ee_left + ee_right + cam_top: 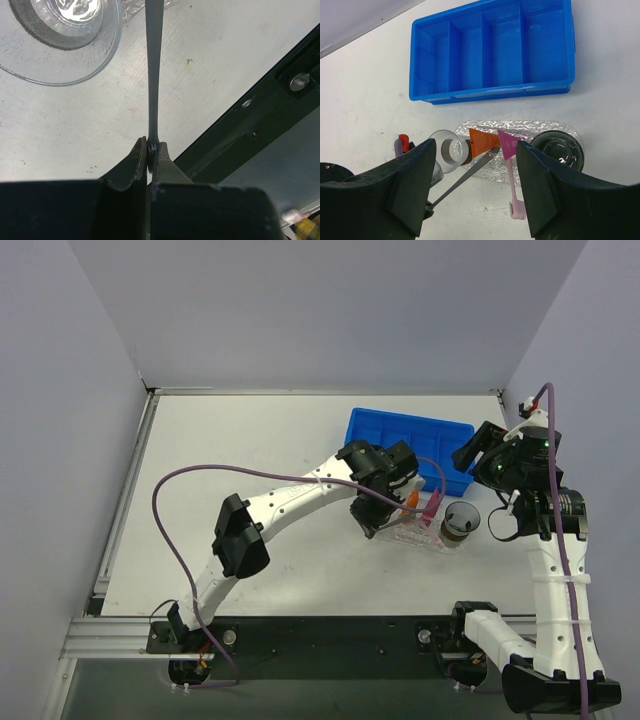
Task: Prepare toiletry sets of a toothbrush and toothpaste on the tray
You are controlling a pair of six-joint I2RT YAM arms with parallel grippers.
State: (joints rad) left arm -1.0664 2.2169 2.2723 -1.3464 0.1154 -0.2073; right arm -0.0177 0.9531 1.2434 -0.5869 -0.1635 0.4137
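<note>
Left tool point(151, 150) is pinched tight on 1 toothbrush point(154, 75), gripping the handle end. The shaft runs out straight to the tray point(540, 127), w/ its far end btwn the 2 tubes; can't tell if it touches the tray.

1 tray, clear and bumpy, sits on the surface point(370, 100) just in front of the blue bin point(492, 92). The bin has 4 compartments.

2 tubes on the tray, side by side: 1 orange tube point(481, 141) and 1 magenta tube point(507, 142). 1 pink stick point(514, 192) runs from the magenta tube off the tray's near edge.

2 cups: 1 clear cup point(100, 55) at the tray's end by the left tool, 1 dark cup point(556, 150) at the other end.

Right tool point(476, 150) hangs above, spread wide, holding nothing.
</note>
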